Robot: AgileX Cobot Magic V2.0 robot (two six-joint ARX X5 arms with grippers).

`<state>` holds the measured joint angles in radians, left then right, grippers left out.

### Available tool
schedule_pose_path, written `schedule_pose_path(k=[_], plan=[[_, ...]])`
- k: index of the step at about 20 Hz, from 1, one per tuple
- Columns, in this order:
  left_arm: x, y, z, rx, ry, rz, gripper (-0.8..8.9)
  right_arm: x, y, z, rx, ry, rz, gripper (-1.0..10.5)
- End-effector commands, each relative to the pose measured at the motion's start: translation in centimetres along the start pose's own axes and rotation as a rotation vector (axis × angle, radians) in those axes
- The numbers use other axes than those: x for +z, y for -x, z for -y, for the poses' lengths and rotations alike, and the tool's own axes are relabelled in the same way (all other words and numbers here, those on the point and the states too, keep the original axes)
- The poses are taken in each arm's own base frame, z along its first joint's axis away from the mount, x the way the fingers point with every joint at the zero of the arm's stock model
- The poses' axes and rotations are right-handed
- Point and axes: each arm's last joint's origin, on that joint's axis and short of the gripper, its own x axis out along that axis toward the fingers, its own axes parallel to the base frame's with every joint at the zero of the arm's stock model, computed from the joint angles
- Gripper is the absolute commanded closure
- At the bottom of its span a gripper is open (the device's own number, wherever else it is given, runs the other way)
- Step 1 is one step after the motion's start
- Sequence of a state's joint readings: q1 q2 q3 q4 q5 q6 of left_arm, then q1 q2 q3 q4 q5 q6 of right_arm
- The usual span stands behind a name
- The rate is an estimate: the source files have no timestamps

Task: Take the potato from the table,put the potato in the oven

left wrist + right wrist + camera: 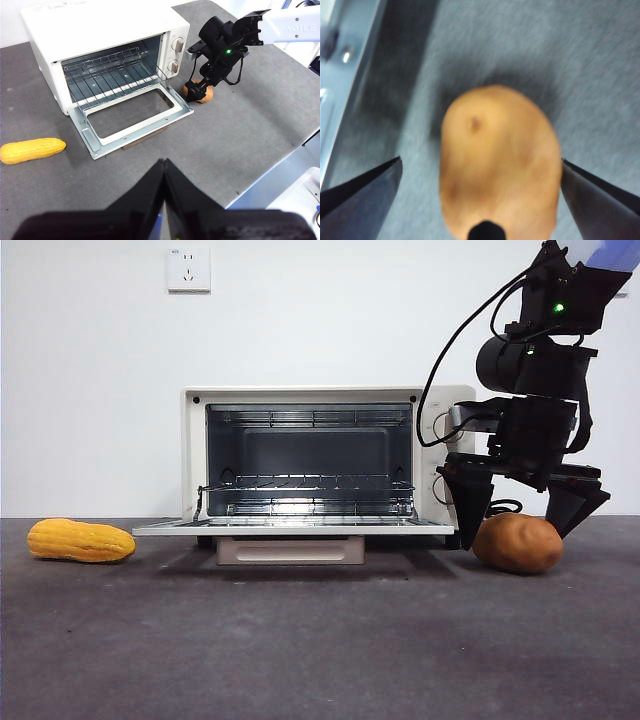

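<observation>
The table (pixel 320 640) is filling the lower part of the front view. The oven (pixel 310 410) is sitting at centre frame, its door (pixel 295 527) lying open and flat. The right gripper (pixel 522 512) is hanging at right of frame, jaws spread wide and straddling the potato (pixel 517 543), which is resting on the table just right of the door's corner. The left gripper (pixel 164 172) is waiting apart, fingers pressed together. A corn cob (pixel 80 540) is lying at far left.
</observation>
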<state>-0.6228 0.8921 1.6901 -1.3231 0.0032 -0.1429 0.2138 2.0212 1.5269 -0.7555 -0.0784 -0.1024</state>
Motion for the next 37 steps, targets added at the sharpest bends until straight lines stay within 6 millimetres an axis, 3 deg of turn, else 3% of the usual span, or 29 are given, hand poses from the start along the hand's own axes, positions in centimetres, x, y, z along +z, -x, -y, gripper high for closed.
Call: schedule_pose_path(k=[1,2,6,7,8,12,15,18,21,24,31,37], plan=[[-0.1,-0.1,0.0,-0.002,0.007,-0.002,8.2,0.0,-0.6,0.0,-0.001,-0.023,0.008,4.8],[-0.1,-0.1,0.0,-0.002,0.007,-0.002,8.2,0.0,-0.6,0.0,-0.001,-0.029,0.004,5.7],[0.0,-0.2,0.0,-0.002,0.007,-0.004,8.2,-0.5,-1.6,0.2,-0.025,-0.087,-0.057,6.6],[0.0,-0.2,0.0,-0.002,0.006,-0.004,8.2,-0.5,-1.6,0.2,-0.031,-0.099,-0.056,8.1],[0.0,-0.2,0.0,-0.002,0.006,-0.004,8.2,-0.4,-1.5,0.2,-0.032,-0.109,-0.049,8.9],[0.0,-0.2,0.0,-0.002,0.006,-0.004,8.2,-0.7,-0.3,0.1,-0.036,-0.129,-0.065,8.9],[0.0,-0.2,0.0,-0.002,0.005,-0.004,8.2,-1.0,2.8,-0.1,-0.072,-0.127,-0.047,8.9],[0.0,-0.2,0.0,-0.002,0.002,-0.004,8.2,-1.5,9.0,-0.7,-0.076,-0.123,0.075,8.9],[0.0,-0.2,0.0,0.002,0.001,-0.004,8.19,-2.4,14.4,-2.5,0.064,-0.078,0.23,8.9],[0.0,-0.2,0.0,0.002,-0.015,-0.004,8.2,-2.3,16.5,-4.8,0.221,-0.037,0.34,8.9],[0.0,-0.2,0.0,0.006,-0.03,-0.003,8.19,0.9,15.2,-11.5,0.32,0.006,0.575,8.9],[-0.1,0.1,-0.1,0.024,-0.055,0.007,8.19,2.2,10.8,-12.8,0.332,-0.008,0.512,8.9]])
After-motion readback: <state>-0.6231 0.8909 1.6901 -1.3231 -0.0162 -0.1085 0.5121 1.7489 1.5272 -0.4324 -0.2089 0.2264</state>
